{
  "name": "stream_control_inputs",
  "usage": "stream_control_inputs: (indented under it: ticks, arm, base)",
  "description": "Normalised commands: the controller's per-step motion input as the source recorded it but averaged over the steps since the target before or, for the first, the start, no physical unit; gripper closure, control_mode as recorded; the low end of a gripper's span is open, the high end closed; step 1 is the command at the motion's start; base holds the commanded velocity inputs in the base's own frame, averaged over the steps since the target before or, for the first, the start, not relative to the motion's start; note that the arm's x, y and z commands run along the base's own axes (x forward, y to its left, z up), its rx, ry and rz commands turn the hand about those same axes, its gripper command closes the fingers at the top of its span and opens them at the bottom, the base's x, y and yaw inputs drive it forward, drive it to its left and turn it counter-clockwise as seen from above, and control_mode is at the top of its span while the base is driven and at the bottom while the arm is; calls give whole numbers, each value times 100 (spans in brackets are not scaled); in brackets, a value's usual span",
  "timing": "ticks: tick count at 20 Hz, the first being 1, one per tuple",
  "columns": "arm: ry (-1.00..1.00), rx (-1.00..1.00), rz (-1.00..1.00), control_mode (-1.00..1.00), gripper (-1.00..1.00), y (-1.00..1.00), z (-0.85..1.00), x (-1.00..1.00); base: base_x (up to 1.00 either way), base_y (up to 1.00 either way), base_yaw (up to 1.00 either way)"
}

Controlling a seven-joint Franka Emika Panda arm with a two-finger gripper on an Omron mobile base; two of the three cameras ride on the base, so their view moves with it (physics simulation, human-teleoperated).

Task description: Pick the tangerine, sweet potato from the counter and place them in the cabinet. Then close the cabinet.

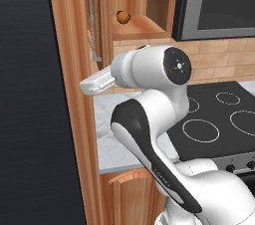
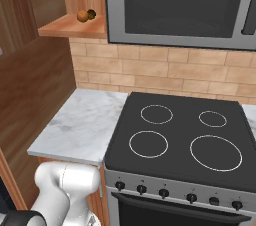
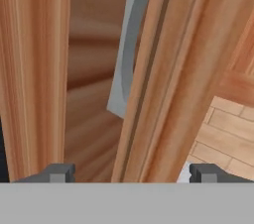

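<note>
Fruit shelved: tangerine (image 2: 82, 16) beside sweet potato (image 2: 92, 14) inside cabinet (image 1: 137, 28). Gripper (image 3: 131, 172) fingers spread, empty, straddling door (image 3: 154, 79) edge. Push door steadily sideways, avoid handle (image 3: 128, 49).

Arm rises from the base at lower right of the left base view, elbow folded, forearm running up and left, white wrist link level and pointing left at mid-height. In the hand view the tool (image 3: 131, 173) has its two dark fingertips (image 3: 59, 172) set wide apart at the bottom edge. Jaws spread, nothing held between them.
</note>
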Motion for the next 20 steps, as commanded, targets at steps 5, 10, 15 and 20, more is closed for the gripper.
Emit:
stream_control_inputs:
  ticks: [5,10,15,20]
  arm:
    - [1,-5,-3,-100,-100,-9,0,19]
    - [2,-8,-8,-100,-100,-30,0,0]
    - [14,-7,-12,-100,-100,-56,0,0]
    - [15,-8,-8,-100,-100,-44,0,25]
  base:
    - [0,0,0]
    - [0,0,0]
    - [0,0,0]
    - [0,0,0]
